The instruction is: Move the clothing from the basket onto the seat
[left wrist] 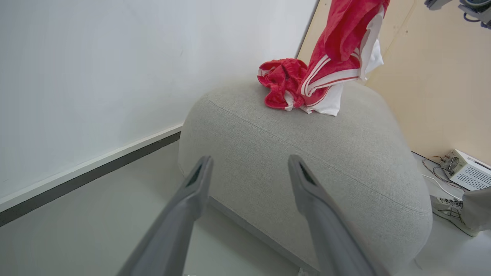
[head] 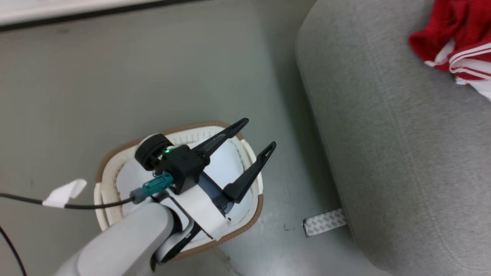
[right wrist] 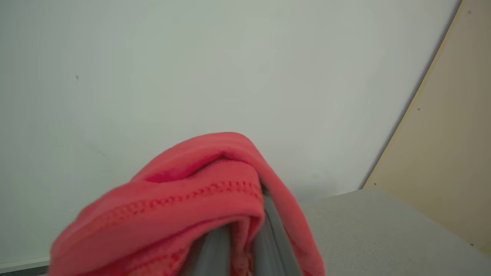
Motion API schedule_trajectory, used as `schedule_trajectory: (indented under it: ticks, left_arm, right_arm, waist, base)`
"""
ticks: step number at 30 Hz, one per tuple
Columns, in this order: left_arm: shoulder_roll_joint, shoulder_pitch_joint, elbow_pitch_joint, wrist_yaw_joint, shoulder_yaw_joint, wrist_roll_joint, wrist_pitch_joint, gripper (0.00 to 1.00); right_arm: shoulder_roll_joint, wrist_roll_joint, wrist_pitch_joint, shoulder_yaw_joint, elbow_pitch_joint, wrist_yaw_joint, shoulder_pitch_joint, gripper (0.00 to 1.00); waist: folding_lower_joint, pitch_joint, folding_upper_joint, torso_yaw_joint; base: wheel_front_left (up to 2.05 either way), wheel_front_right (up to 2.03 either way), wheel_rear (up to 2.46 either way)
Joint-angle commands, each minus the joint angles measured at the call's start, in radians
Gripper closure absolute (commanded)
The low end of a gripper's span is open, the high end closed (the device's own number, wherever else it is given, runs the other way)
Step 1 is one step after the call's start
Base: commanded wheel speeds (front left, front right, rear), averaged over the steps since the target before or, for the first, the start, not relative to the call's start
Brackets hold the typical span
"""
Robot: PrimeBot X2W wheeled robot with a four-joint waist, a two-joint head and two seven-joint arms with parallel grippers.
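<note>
My left gripper (head: 259, 133) hangs open and empty over the white, brown-rimmed basket (head: 259, 209) on the floor. My arm covers part of the basket's pale inside. The big grey seat (head: 402, 153) stands to the right of the basket. In the left wrist view my left gripper (left wrist: 249, 161) points at the seat (left wrist: 307, 161). A crumpled red piece of clothing (left wrist: 282, 82) lies on its top. A second red garment with white stripes (left wrist: 341, 46) hangs from above, its lower end resting on the seat. My right gripper (right wrist: 245, 249) is shut on this red cloth (right wrist: 199, 191), which drapes over its fingers.
A strip of patterned tape (head: 324, 222) lies on the floor by the seat's base. A black cable with a white tag (head: 63, 193) runs in from the left. A white wall rises behind the seat. Beyond it stand a white box with wires (left wrist: 466, 170) and a person's shoe (left wrist: 450, 211).
</note>
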Motion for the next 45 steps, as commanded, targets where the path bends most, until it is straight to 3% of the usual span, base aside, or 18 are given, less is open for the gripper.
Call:
schedule_trajectory:
  ticks: [1, 17, 26, 27, 28, 29, 34, 45]
  left_arm:
    - [0.014, -0.011, -0.009, -0.003, 0.005, 0.014, 0.003, 0.0]
    - [0.062, -0.069, -0.073, 0.0, 0.022, 0.028, 0.026, 0.0]
    - [0.086, -0.082, -0.089, 0.003, 0.031, 0.029, 0.035, 0.0]
    - [0.087, -0.083, -0.089, 0.003, 0.031, 0.028, 0.034, 0.0]
    - [0.087, -0.084, -0.088, 0.003, 0.031, 0.027, 0.034, 0.0]
    - [0.088, -0.083, -0.085, 0.002, 0.03, 0.025, 0.033, 0.0]
    - [0.084, -0.067, -0.069, 0.008, 0.027, 0.017, 0.021, 0.0]
    - [0.055, 0.0, 0.0, 0.021, 0.017, -0.016, -0.024, 0.0]
  right_arm:
    - [-0.012, -0.012, -0.004, -0.011, 0.025, -0.002, -0.026, 1.0]
    - [-0.036, -0.111, 0.081, -0.041, 0.364, -0.002, -0.074, 1.0]
    - [-0.049, -0.135, 0.155, 0.023, 0.495, -0.002, -0.073, 1.0]
    - [-0.048, -0.129, 0.165, 0.031, 0.506, -0.002, -0.075, 0.84]
    - [-0.045, -0.114, 0.171, 0.048, 0.513, -0.002, -0.077, 0.58]
    - [-0.041, -0.094, 0.174, 0.066, 0.515, -0.001, -0.078, 0.01]
    - [-0.068, -0.014, 0.197, 0.188, 0.516, 0.003, -0.046, 0.0]
    - [-0.218, 0.17, 0.266, 0.388, 0.458, -0.001, 0.057, 0.0]
  waist:
    - [-0.0002, 0.06, 0.0, 0.031]
    - [-0.0002, 0.234, 0.0, 0.057]
    - [-0.0002, 0.282, 0.0, 0.06]
    - [-0.0002, 0.283, 0.0, 0.06]
    - [-0.0002, 0.283, 0.0, 0.061]
    - [-0.0002, 0.281, 0.0, 0.061]
    - [-0.0002, 0.244, 0.0, 0.051]
    - [-0.0002, 0.054, 0.0, 0.025]
  base:
    - [0.0, 0.0, 0.0]
    - [0.0, 0.0, 0.0]
    - [0.0, 0.0, 0.0]
    - [0.0, 0.0, 0.0]
    - [0.0, 0.0, 0.0]
    - [0.0, 0.0, 0.0]
    - [0.0, 0.0, 0.0]
    - [0.0, 0.0, 0.0]
